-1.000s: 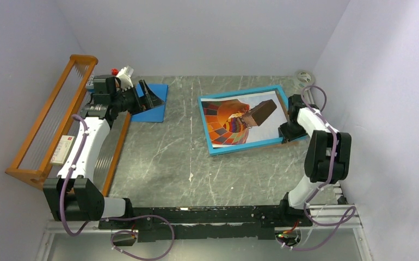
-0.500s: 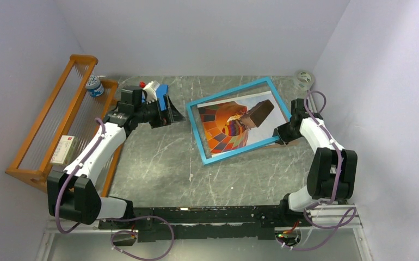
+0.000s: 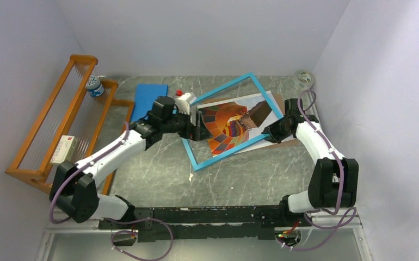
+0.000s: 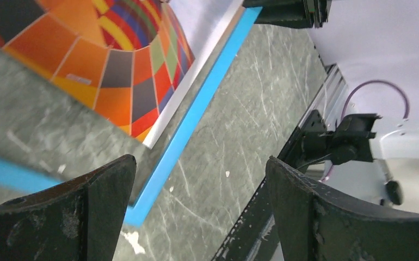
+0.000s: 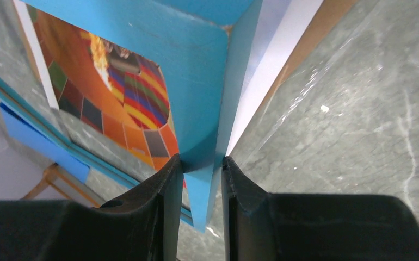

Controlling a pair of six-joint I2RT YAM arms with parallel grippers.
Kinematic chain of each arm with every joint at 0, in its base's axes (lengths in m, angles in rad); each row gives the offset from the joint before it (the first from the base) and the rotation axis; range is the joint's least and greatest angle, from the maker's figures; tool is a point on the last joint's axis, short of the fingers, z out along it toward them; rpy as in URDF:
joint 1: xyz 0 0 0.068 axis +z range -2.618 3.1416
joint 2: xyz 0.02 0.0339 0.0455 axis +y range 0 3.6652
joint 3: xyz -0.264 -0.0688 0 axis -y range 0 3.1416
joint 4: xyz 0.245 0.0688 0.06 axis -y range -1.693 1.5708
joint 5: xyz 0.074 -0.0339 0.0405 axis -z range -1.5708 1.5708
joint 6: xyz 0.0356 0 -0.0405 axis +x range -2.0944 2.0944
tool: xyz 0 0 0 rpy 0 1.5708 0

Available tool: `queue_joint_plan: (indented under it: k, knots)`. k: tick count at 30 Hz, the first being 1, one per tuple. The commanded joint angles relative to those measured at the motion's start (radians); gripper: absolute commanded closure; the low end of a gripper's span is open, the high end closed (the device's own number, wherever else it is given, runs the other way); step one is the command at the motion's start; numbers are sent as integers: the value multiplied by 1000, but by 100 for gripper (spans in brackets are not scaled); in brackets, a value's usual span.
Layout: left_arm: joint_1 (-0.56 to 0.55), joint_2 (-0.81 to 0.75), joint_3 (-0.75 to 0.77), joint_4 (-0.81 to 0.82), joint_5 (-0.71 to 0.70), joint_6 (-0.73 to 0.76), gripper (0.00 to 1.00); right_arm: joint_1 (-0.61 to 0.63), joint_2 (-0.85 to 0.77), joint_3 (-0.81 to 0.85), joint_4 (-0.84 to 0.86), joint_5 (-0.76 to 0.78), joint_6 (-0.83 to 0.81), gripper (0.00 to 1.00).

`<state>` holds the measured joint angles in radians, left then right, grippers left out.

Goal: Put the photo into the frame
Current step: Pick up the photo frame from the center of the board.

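Taking the overhead view as a clock face, with 12 o'clock at the far wall. Holds the frame [image 3: 223,156] just right of the middle of the table [image 3: 158,174], toward 2 o'clock, turned diamond-wise with corners at 12 and 7 o'clock. Grasps it near the 4 o'clock corner with the right gripper [image 3: 267,130]: in the right wrist view, squeezes the turquoise moulding from both sides with the dark fingers [image 5: 158,201], flush against it, no gap. Looks raised off the table at that side, though hard to say how far.

Shows the photo [image 3: 229,125] through the open frame, orange and red balloon panels toward 7 o'clock, brown basket toward 1 o'clock, lying under the frame rather than seated in it. Pokes its white edge out past the rail at 3 o'clock, on top of a brown backing board [image 3: 283,142] sticking out further at 4 o'clock.

Spreads the left gripper [image 3: 199,124] wide at the frame's 9 o'clock rail, released and grasping nothing. In the left wrist view, brackets a stretch of turquoise rail and a corner of the photo between two well-separated fingers [image 4: 316,217]. The right-hand finger is clear of the rail; cannot tell whether the left-hand one touches it.

At 11 o'clock, flat on the table, a small blue pad [image 3: 150,98]. Along 9 o'clock, an orange wooden rack [image 3: 83,58], with a white-and-blue container [image 3: 93,85] at its far end and a small box [image 3: 63,149] with a red label on its slats
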<state>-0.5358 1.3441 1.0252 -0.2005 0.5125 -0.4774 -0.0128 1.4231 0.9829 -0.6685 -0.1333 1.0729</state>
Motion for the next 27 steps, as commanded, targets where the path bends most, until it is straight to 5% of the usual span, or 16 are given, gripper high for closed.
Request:
queue_joint_plan:
  k: [1, 14, 20, 27]
  knots:
    - [-120, 92, -13, 159, -88, 103, 6, 61, -67, 9, 62, -84, 26, 100]
    - [-375, 385, 45, 280, -297, 299, 14, 167, -100, 25, -24, -102, 39, 100]
    - [-407, 438, 68, 292, -417, 303, 40, 169, -111, 30, -48, -117, 22, 100]
    - [-411, 409, 112, 262, -397, 317, 88, 168, -119, 76, -93, -120, -38, 99]
